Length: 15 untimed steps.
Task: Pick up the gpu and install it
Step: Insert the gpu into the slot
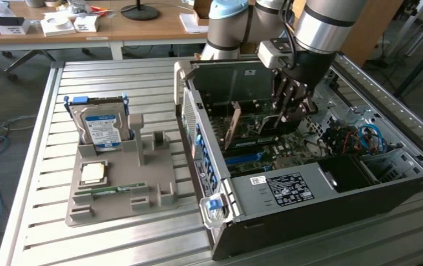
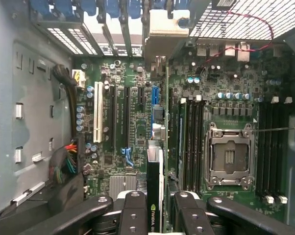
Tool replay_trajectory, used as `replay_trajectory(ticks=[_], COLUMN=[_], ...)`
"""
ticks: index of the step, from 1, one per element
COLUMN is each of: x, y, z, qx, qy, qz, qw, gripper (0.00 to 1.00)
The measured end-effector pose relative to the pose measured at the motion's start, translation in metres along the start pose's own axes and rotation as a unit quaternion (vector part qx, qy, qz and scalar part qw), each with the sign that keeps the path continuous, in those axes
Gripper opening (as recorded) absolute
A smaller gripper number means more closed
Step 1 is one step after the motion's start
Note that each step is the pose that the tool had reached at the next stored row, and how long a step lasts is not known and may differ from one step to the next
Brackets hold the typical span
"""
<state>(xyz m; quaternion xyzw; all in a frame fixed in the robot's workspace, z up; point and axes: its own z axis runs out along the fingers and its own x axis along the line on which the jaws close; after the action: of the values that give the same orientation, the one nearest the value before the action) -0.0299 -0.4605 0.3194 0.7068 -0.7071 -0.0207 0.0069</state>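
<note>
Between the two black fingers (image 2: 133, 210) of the gripper (image 2: 159, 198), seen from the wrist, the gpu (image 2: 154, 174) stands edge-on: a thin dark card with a green logo near the held end. The fingers are clamped on it, one against each face. Its far end carries a bent metal bracket (image 2: 164, 29) that reaches toward the blue card latches (image 2: 69, 6) at the case wall. Under the card lies the green motherboard (image 2: 137, 112), with a white expansion slot (image 2: 97, 117), a short blue slot (image 2: 155, 95), a bank of memory slots (image 2: 189, 142) and a metal-framed CPU socket (image 2: 229, 156). The card runs lengthways between the expansion slots and the memory slots. Whether its lower edge touches the board cannot be told.

From the exterior view, the arm (image 1: 330, 22) reaches down into the open computer case (image 1: 285, 221), which lies on its side on a slatted metal table (image 1: 49, 244). The gripper sits low inside the case, above the motherboard, with the gpu beneath it. At the exterior view's left of the case stands a grey holder tray (image 1: 149, 183). It holds an upright blue-labelled hard drive (image 1: 102, 127), a square processor chip (image 1: 93, 173) and a green memory stick (image 1: 112, 190). Wooden desks (image 1: 160, 27) stand behind the table.
</note>
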Motion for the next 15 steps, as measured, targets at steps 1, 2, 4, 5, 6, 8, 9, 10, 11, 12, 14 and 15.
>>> replay_trajectory(ticks=[1, 2, 4, 5, 6, 8, 9, 10, 11, 12, 14, 15], x=[0.0, 0.0, 0.0, 0.0, 0.0, 0.0, 0.0, 0.0, 0.0, 0.0, 0.0, 0.0], y=[0.0, -0.0001, -0.0002, -0.0002, -0.0002, -0.0002, -0.0001, -0.0001, 0.0, 0.0, 0.0, 0.0001], z=[0.0012, 0.0024, 0.0047, 0.0059, 0.007, 0.0095, 0.0106, 0.0114, 0.0118, 0.0123, 0.0136, 0.0143], qx=[0.0, 0.0, 0.0, 0.0, 0.0, 0.0, 0.0, 0.0, 0.0, 0.0, 0.0, 0.0], qy=[0.0, 0.0, 0.0, 0.0, 0.0, 0.0, 0.0, 0.0, 0.0, 0.0, 0.0, 0.0], qz=[0.0, 0.0, 0.0, 0.0, 0.0, 0.001, 0.001, 0.001, 0.0, 0.001, 0.001, 0.001], qw=[1.0, 1.0, 1.0, 1.0, 1.0, 1.0, 1.0, 1.0, 1.0, 1.0, 1.0, 1.0], gripper=[0.26, 0.26, 0.26, 0.26, 0.26, 0.26, 0.26, 0.26, 0.26, 0.26, 0.26, 0.26])
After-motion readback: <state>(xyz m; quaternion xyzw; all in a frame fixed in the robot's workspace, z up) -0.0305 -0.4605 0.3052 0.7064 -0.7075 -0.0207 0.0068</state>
